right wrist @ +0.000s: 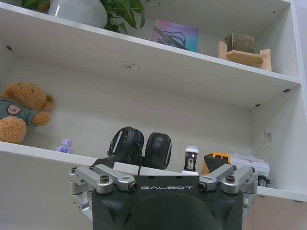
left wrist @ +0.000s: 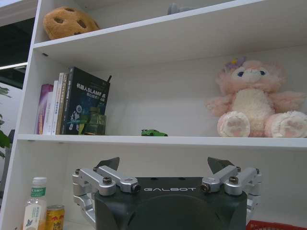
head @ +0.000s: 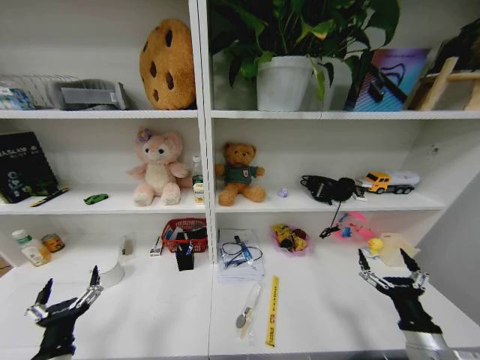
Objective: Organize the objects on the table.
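The head camera looked forward and down over the table (head: 150, 315) at the shelving (head: 202, 112). Both wrist cameras sat low, facing up into its shelves from near.

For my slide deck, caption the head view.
Both open grippers, left gripper and right gripper, hover over the white table below shelves holding a green toy car.
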Motion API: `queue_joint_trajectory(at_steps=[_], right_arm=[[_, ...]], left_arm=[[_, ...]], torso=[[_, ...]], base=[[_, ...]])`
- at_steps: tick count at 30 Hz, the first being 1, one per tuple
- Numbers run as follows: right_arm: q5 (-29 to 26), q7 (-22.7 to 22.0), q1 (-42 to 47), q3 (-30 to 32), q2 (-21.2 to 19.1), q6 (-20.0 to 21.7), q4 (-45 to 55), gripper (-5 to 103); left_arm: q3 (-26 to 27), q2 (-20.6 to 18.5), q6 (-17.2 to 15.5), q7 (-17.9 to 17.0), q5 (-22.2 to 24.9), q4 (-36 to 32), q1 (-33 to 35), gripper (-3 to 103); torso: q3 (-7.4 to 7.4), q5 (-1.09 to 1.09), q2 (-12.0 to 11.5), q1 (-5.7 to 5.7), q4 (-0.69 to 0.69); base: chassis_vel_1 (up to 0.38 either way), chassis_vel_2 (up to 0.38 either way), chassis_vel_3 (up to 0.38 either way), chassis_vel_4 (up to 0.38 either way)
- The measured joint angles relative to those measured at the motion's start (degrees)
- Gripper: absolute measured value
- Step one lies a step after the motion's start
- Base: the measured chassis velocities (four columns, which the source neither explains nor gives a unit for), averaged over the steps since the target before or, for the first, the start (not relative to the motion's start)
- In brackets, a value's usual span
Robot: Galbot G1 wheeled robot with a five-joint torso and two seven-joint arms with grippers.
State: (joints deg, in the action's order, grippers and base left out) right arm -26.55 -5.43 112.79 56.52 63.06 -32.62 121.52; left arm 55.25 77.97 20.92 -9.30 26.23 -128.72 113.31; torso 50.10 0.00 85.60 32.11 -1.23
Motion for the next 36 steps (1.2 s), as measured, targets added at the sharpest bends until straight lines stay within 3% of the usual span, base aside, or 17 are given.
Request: queue_joint_trajectory(at_steps=[36], right_arm=[[-0.1,-0.2,-0.2,-0.2,0.2,0.6,0.0,100]], left_arm=[[0.0,0.2,-1.2,-0.4,0.3,-0.8,0.7,100]], torso=[[0.01,0.01,0.0,0.01,0.01]], base=[[0.024,0.027,-0.024,-0.021]])
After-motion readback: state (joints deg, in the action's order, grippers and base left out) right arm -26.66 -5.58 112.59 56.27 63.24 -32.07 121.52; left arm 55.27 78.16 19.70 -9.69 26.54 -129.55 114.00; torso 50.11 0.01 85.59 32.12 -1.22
